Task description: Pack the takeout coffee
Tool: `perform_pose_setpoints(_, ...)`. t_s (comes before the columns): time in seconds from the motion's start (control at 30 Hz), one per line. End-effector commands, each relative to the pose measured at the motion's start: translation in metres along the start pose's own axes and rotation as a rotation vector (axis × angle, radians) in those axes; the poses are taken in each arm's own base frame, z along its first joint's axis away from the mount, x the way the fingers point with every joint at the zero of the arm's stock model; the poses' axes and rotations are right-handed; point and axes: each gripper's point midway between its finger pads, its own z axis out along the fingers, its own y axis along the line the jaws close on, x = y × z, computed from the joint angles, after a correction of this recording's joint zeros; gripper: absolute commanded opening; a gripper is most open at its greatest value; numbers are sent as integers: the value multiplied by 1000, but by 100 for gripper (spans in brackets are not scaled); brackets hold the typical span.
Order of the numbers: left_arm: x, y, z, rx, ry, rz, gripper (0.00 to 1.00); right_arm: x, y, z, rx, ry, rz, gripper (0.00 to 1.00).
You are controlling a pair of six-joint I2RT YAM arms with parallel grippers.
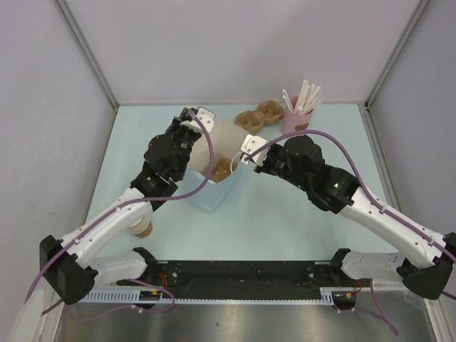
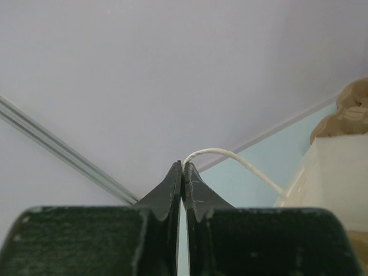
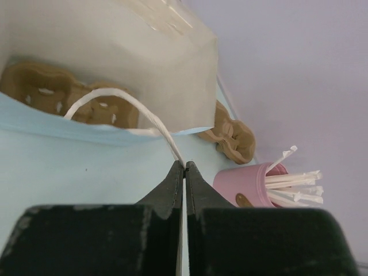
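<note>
Coffee cup with its black lid cannot be picked out in any view, so where it lies relative to either gripper cannot be told. At the middle of the pale blue table stands a light blue paper bag, cream inside, mouth open upward. A brown pulp cup carrier sits inside it. The left gripper has its jaws pressed together on a white twisted-paper handle at the bag's far left side. The right gripper is clamped the same way on the opposite handle. A second carrier lies just behind the bag, beside a pink cup of white straws. A stack of tan cups stands by the left arm.
</note>
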Motion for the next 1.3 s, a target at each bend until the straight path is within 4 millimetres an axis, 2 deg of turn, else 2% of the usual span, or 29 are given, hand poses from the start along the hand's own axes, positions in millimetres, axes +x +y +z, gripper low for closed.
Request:
perform_pose_setpoints(0.0,-12,13,-1,-32,-42,-16,6,-14,-11,-2,37,-49,32,0)
perform_pose_setpoints(0.17,-24,23,-3,-49,-61,-33,7,-20,-24,-8,96,-63,30,0)
perform_pose_setpoints(0.4,-52,51,-3,-103,-88,-70,6,-31,-53,-27,184,-87,45,0)
perform_pose_setpoints(0.5,-54,52,-2,-99,-86,-77,6,-34,-59,-33,197,-94,50,0)
perform_pose_setpoints(0.57,-47,43,-2,-81,-76,-72,6,-32,-56,-31,177,-93,63,0)
perform_pose_setpoints(0.67,-34,30,-1,-53,-68,-55,6,-21,-37,-17,94,-69,66,0)
perform_pose_setpoints(0.7,-20,19,-3,-33,-47,-34,7,-12,-27,-10,68,-47,62,0)
perform_pose_setpoints(0.77,-7,8,-4,1,-46,-23,7,5,-12,6,25,-4,47,0)
perform_pose_setpoints(0.8,7,-3,-6,32,-27,-8,7,20,0,13,1,29,42,0)
perform_pose_setpoints(0.87,23,-13,-7,63,-1,14,7,34,3,24,-2,55,45,0)
perform_pose_setpoints(0.93,31,-16,-5,63,29,31,6,39,5,27,-7,46,58,0)
perform_pose_setpoints(1.13,15,-10,1,53,-3,1,6,24,-9,18,31,-19,71,0)
perform_pose_setpoints(1.27,-2,3,8,8,-29,-16,7,24,-12,15,47,-17,67,0)
